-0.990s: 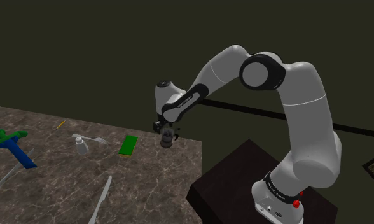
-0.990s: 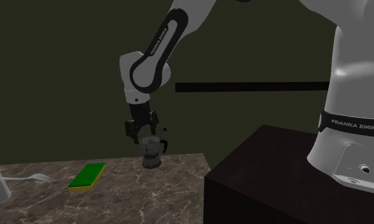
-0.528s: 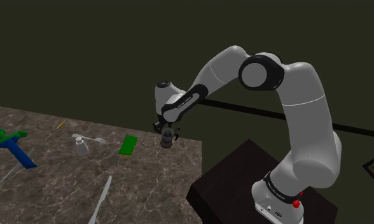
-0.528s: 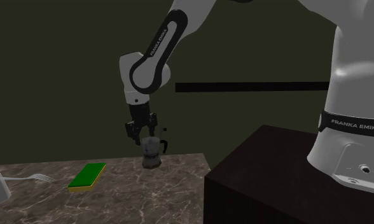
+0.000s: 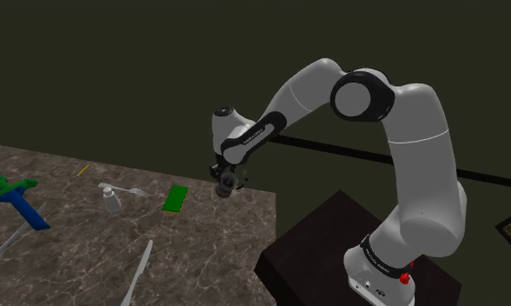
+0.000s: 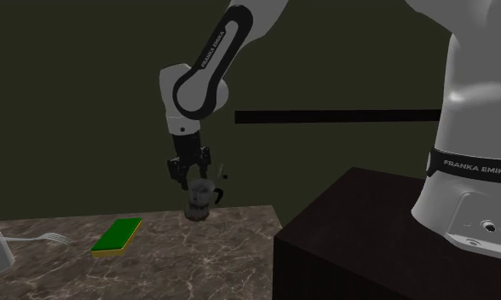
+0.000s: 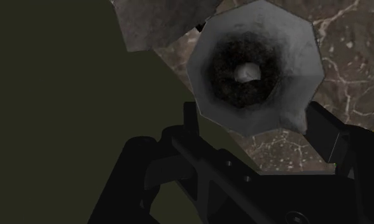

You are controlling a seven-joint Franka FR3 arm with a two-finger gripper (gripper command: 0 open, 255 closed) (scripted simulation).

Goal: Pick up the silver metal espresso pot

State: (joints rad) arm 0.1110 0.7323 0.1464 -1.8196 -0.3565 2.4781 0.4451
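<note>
The espresso pot [image 6: 198,201] is a grey faceted metal pot with a dark handle and its lid flipped open. It hangs slightly tilted, just above the marble table [image 6: 172,256] near the far right corner. My gripper [image 6: 191,176] comes down from above and is shut on the pot's upper rim. In the shoulder view the pot [image 5: 228,182] hangs under the gripper [image 5: 224,173]. The wrist view looks down into the pot's open octagonal mouth [image 7: 256,67], clasped between my fingers [image 7: 324,130].
A green sponge [image 5: 175,198] lies left of the pot. Further left are a fork [image 5: 128,188], a small white bottle [image 5: 112,202] and a blue and green toy [image 5: 15,199]. A pale utensil [image 5: 139,268] lies near the front. The dark stand [image 5: 341,252] sits past the table's right edge.
The fingers have shut on the pot's rim. The pot has since risen a little off the table and tipped slightly.
</note>
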